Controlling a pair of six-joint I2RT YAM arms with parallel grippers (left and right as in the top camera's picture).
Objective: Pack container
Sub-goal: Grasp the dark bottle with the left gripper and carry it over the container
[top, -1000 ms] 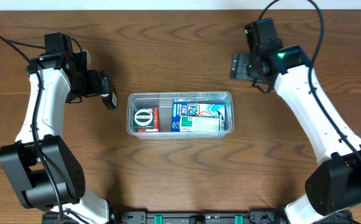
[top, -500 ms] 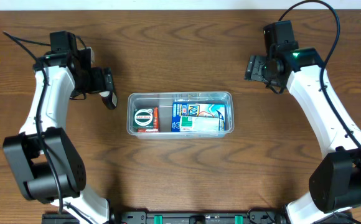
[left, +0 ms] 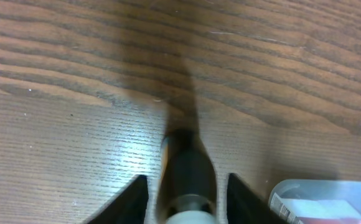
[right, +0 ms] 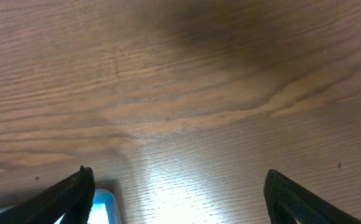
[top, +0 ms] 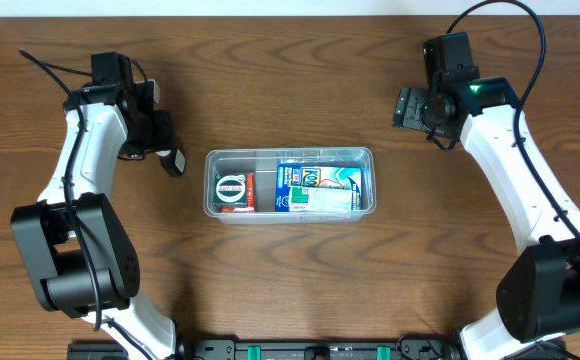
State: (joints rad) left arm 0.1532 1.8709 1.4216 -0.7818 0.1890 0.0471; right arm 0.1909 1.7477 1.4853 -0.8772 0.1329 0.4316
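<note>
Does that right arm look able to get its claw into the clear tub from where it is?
Probably yes: the right claw is open, the container has no lid on, and nothing lies between them.

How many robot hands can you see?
2. The left hand is by the left end of the container; the right hand is off past its far right corner.
</note>
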